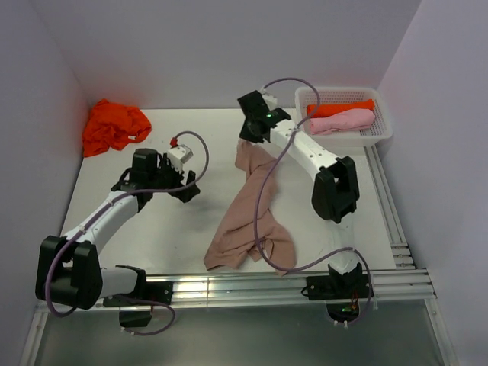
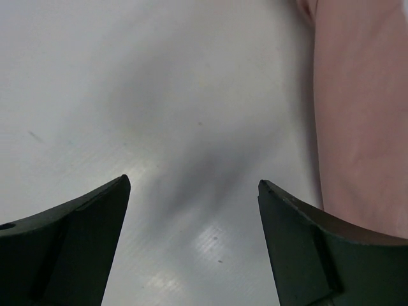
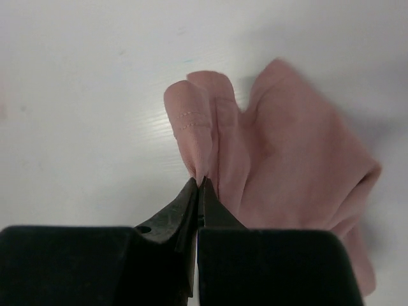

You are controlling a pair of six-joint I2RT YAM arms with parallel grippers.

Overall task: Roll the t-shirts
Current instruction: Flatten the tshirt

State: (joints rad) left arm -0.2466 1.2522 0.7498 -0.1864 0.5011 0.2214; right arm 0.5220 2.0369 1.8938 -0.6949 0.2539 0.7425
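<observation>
A dusty pinkish-brown t-shirt (image 1: 232, 232) lay loosely bunched on the white table (image 1: 191, 229), its wider end close to the middle of the near edge and its length running away toward the far edge. To its left, the left arm (image 1: 107, 213) reached in from the near left corner, and the left jaws stood wide apart over the table, holding nothing, the shirt's edge just off to their right. Farther back, the right arm (image 1: 305, 149) stretched over the shirt, its right jaws closed on a fold at the shirt's far end. A crumpled orange t-shirt (image 1: 114, 126) sat in the far left corner. In the far right corner, a white mesh basket (image 1: 366, 139) held a rolled orange t-shirt (image 1: 339, 107) and a rolled light pink t-shirt (image 1: 343, 122).
</observation>
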